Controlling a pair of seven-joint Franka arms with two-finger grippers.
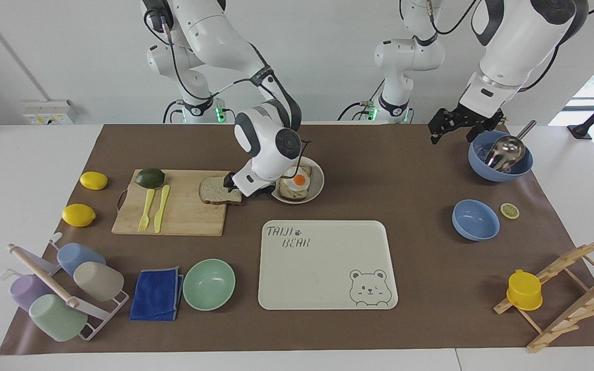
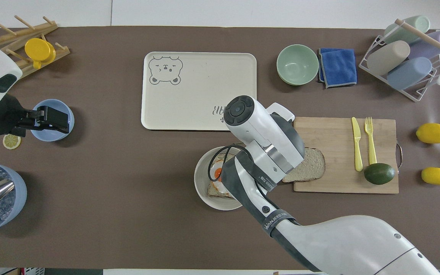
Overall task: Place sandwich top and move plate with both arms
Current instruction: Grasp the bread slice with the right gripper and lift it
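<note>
Sandwich top (image 1: pixel 217 190) lies flat on the board, its plate-side edge right under the right claw (image 1: pixel 238 189); that claw is apart.

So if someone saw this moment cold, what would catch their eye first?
Probably the right arm's tool, low at the end of the sandwich top that lies on the wooden cutting board. Right beside it, the fried egg on toast sits on the plate. The left arm waits with its tool over the mat near the small blue bowl.
</note>
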